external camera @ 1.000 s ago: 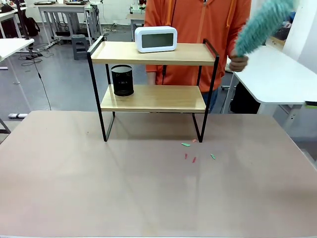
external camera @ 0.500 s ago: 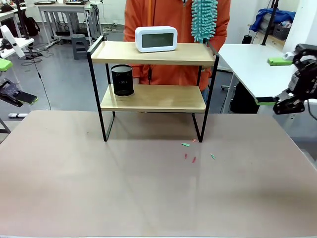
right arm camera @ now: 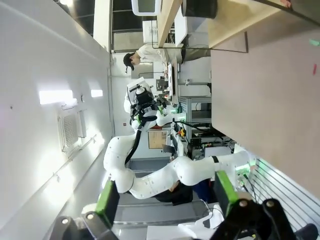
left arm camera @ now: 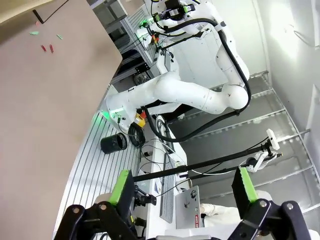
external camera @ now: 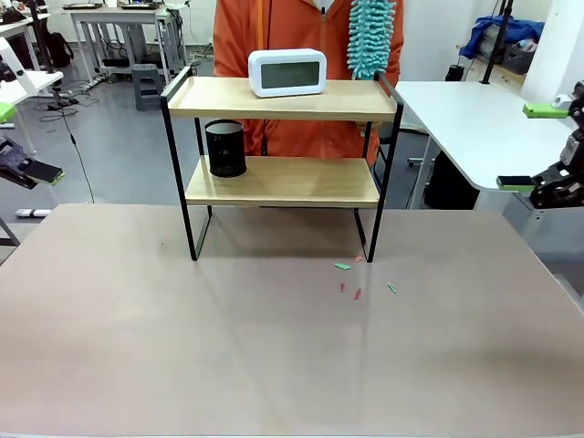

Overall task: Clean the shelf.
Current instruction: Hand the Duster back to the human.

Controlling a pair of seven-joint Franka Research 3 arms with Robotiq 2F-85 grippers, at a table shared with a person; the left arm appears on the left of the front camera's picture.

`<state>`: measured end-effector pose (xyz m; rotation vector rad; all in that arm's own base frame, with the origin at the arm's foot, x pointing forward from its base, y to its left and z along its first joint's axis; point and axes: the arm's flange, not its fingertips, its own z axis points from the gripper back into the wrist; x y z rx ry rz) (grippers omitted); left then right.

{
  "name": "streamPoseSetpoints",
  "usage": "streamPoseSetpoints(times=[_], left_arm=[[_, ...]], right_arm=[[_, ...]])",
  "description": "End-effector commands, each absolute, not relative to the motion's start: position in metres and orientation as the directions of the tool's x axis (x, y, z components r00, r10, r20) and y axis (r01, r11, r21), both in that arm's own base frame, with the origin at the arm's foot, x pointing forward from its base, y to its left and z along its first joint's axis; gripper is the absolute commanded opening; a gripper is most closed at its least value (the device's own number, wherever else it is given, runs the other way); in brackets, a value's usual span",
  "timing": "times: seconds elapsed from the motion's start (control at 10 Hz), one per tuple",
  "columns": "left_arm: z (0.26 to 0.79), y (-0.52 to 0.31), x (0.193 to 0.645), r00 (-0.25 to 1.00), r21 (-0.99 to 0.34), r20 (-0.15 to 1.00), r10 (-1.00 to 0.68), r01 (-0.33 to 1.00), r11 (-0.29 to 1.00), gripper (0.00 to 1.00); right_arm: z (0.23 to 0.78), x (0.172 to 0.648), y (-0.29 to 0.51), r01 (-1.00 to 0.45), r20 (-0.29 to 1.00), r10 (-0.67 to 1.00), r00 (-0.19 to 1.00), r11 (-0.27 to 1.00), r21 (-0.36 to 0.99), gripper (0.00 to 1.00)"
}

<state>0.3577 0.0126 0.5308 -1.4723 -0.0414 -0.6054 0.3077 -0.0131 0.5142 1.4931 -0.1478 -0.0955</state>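
the shelf (external camera: 283, 146) stands at twelve o'clock on the tabletop (external camera: 274, 365), a clock (external camera: 286, 71) on its top board and a black cup (external camera: 225, 148) on the lower one. since a second ago the person has swung the teal duster (external camera: 370, 36) in from two o'clock to hang over the top board's right end, so i judge dusting is about to start. my left claw (external camera: 23, 137) at nine o'clock and right claw (external camera: 547, 146) at three o'clock have come into view, both with fingers apart and empty. small scraps (external camera: 351, 290) lie in front of the shelf.
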Motion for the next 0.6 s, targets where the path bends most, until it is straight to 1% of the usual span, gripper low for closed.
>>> streamPoseSetpoints(times=[0.0,0.5], left_arm=[[0.5329,0.0123,0.3564,0.844,-0.909,0.401,-0.356,0.416,-0.037,1.00],[0.5329,0.0123,0.3564,0.844,-0.909,0.401,-0.356,0.416,-0.037,1.00]], right_arm=[[0.5160,0.3060,-0.0116,-0.028,0.040,-0.149,0.988,0.084,0.996,1.00],[0.5160,0.3060,-0.0116,-0.028,0.040,-0.149,0.988,0.084,0.996,1.00]])
